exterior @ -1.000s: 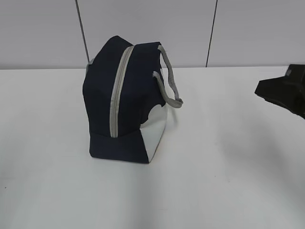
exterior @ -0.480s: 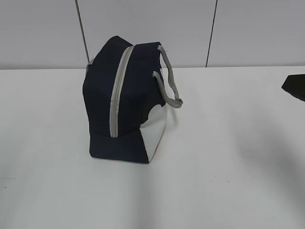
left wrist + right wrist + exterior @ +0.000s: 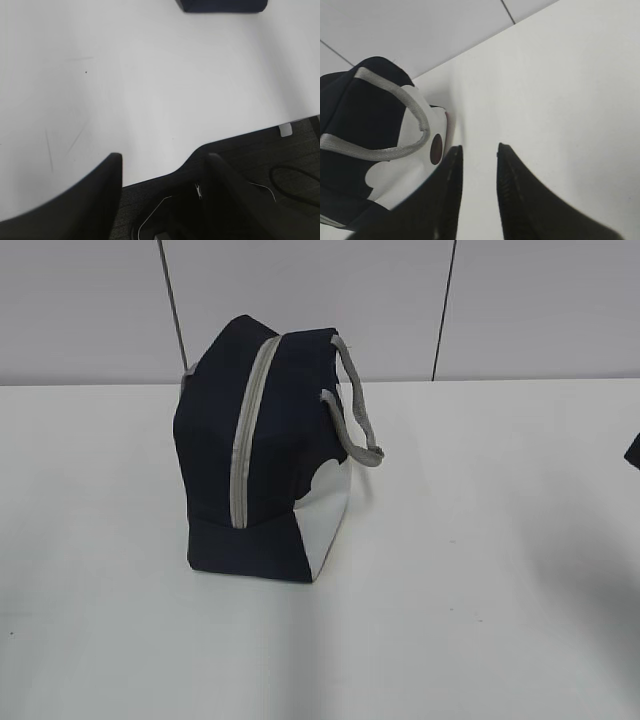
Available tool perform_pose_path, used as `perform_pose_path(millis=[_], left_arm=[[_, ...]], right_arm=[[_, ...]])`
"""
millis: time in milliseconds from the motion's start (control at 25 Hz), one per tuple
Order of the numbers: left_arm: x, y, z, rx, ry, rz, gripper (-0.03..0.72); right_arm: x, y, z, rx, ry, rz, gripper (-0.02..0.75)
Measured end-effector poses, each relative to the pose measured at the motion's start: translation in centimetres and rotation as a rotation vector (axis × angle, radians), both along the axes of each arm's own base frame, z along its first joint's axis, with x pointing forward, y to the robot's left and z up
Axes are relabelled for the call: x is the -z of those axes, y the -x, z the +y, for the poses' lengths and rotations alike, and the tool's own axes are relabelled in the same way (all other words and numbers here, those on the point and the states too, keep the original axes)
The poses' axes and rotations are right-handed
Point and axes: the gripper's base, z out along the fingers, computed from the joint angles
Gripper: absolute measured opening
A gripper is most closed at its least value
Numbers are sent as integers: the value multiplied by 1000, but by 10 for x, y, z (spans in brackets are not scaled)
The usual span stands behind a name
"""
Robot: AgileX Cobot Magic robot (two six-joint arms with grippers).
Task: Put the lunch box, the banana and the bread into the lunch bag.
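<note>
Fingers of the right gripper (image 3: 477, 150) stand slightly parted with nothing between them, and the lunch bag (image 3: 262, 455) lies to their left, near, so this arm is the nearer one. The left gripper (image 3: 162, 162) also has its jaws apart and empty, over the front edge of the white table (image 3: 480, 590), with the bag well apart at the far side. The bag stands upright, its long axis running away from the exterior camera, soft navy fabric with a white lower panel. Its grey zipper (image 3: 250, 435) runs closed over the top, and a grey woven handle (image 3: 395, 120) hangs toward the right gripper. Lunch box, banana and bread are not in view; I judge they may already be inside.
</note>
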Motion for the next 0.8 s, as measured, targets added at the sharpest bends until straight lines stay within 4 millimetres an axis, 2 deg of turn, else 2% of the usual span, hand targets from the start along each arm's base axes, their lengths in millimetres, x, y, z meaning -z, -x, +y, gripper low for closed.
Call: perform_pose_path(millis=[320,480,800], left_arm=[[0,0,0,0,0,1,371],[0,0,0,0,0,1,371],[0,0,0,0,0,1,370]], right_arm=[[3,3,10,-83,27,2,174],[4,3,9,-62,34,10,174],[13,8,7,-103,160,145,174]])
